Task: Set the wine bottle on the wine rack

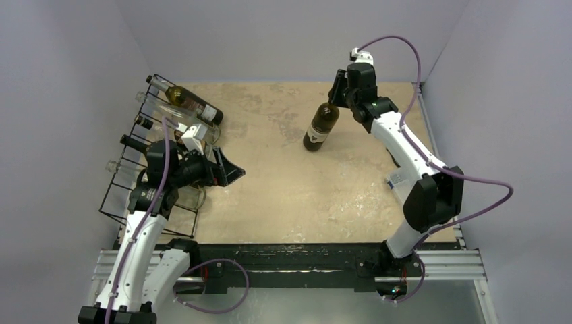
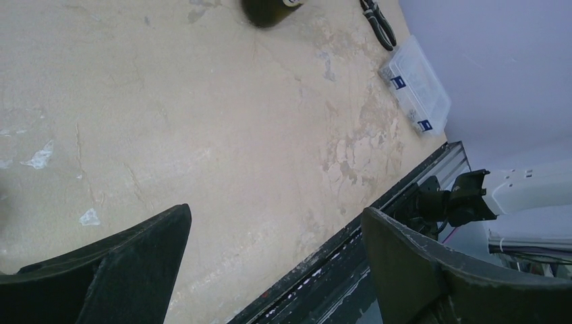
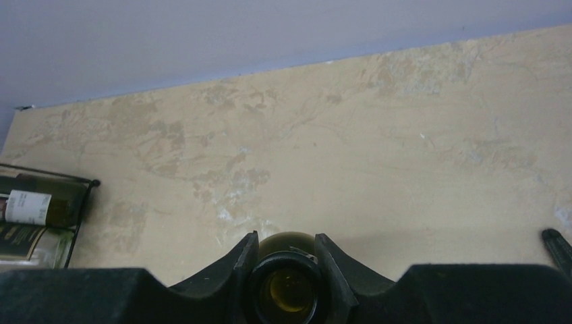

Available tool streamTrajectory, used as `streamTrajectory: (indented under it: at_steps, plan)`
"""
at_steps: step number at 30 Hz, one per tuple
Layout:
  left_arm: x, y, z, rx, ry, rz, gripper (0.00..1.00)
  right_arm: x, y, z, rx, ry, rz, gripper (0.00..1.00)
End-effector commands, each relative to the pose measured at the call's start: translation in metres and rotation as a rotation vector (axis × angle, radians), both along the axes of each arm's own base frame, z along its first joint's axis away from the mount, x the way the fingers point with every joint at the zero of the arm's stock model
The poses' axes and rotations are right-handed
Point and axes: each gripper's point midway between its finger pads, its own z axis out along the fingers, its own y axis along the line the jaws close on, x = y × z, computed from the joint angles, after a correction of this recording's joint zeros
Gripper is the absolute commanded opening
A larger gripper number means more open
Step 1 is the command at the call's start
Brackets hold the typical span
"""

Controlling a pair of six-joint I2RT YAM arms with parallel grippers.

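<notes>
Partly hidden beneath the right gripper point(image 3: 287, 239), which clamped its neck, the wine bottle point(image 3: 286, 290) stood upright, mouth uppermost. The left gripper point(image 2: 275, 210) gaped empty.

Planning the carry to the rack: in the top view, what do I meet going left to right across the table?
First the wine rack → left gripper, fingers open → standing wine bottle, its neck clamped in the right gripper.

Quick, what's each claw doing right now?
Left gripper: open, holding nothing.
Right gripper: closed on the neck of the dark glass wine bottle.
</notes>
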Motion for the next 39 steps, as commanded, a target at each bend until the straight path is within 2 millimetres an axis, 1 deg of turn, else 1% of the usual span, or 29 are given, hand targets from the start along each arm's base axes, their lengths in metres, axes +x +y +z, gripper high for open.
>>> streamTrajectory:
  at_steps: [1, 4, 10, 13, 16, 19, 21, 24, 26, 30, 31, 34, 39]
  plan:
    - [0.007, 0.002, 0.009, -0.029, -0.038, -0.014, 0.97, -0.031, 0.013, 0.067, 0.14, -0.133, 0.082, 0.07]
    - [0.011, 0.005, 0.006, -0.027, -0.03, 0.003, 0.97, -0.053, 0.018, 0.072, 0.181, -0.13, 0.14, 0.04]
    - [0.012, 0.009, -0.001, -0.003, -0.024, 0.017, 0.97, -0.09, 0.027, 0.063, 0.26, -0.113, 0.234, 0.0]
    - [0.013, 0.008, 0.001, -0.005, -0.035, 0.011, 0.97, -0.108, 0.039, 0.06, 0.322, -0.084, 0.311, 0.0]
    - [0.013, 0.005, 0.004, -0.019, -0.062, -0.008, 0.97, -0.132, 0.055, 0.056, 0.393, -0.042, 0.42, 0.0]
    - [0.014, -0.002, 0.008, -0.05, -0.075, -0.046, 0.97, -0.153, 0.066, 0.049, 0.448, 0.001, 0.512, 0.0]
    - [0.011, -0.008, 0.01, -0.07, -0.085, -0.073, 0.97, -0.166, 0.072, 0.042, 0.469, 0.036, 0.563, 0.0]
    - [-0.001, -0.023, 0.01, -0.075, -0.11, -0.127, 0.98, -0.181, 0.077, 0.029, 0.49, 0.1, 0.622, 0.0]
    - [-0.009, -0.032, 0.01, -0.073, -0.125, -0.149, 1.0, -0.189, 0.08, 0.021, 0.506, 0.134, 0.647, 0.0]
    - [-0.017, -0.046, 0.005, -0.024, -0.146, -0.147, 1.0, -0.203, 0.086, 0.007, 0.567, 0.197, 0.689, 0.0]
    - [-0.018, -0.05, 0.004, -0.013, -0.145, -0.148, 1.0, -0.206, 0.087, 0.008, 0.588, 0.201, 0.698, 0.0]
    - [-0.02, -0.066, -0.003, 0.009, -0.124, -0.155, 1.0, -0.216, 0.091, 0.001, 0.655, 0.229, 0.721, 0.0]
    - [-0.022, -0.1, -0.004, 0.073, -0.098, -0.222, 1.0, -0.225, 0.091, 0.0, 0.706, 0.212, 0.725, 0.0]
